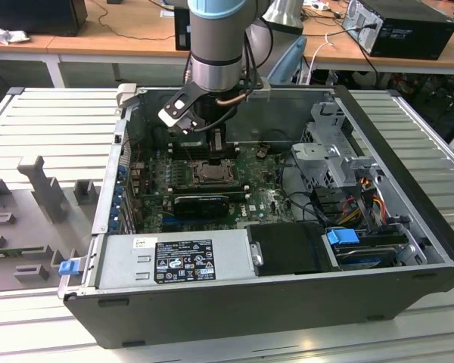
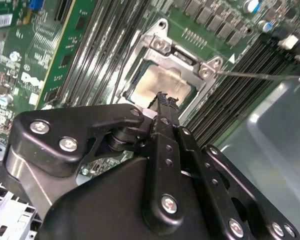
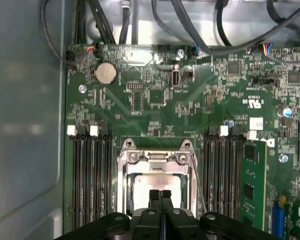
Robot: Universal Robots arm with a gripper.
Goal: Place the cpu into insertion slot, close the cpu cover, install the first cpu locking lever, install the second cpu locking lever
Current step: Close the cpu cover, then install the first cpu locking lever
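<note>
cpu (image 3: pixel 141 183): sitting in the insertion slot (image 1: pixel 210 171), looks seated to me
cpu cover (image 3: pixel 124 167): down over it, I reckon
gripper (image 3: pixel 160 195): squeezed together, pinching nothing, tip just above the cpu
locking lever (image 2: pixel 255 76): thin rod sticking out loose, so I'd say latching's left

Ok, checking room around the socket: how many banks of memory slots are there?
2: one bank and a second bank flank the cpu; the hand may hide more.
</note>
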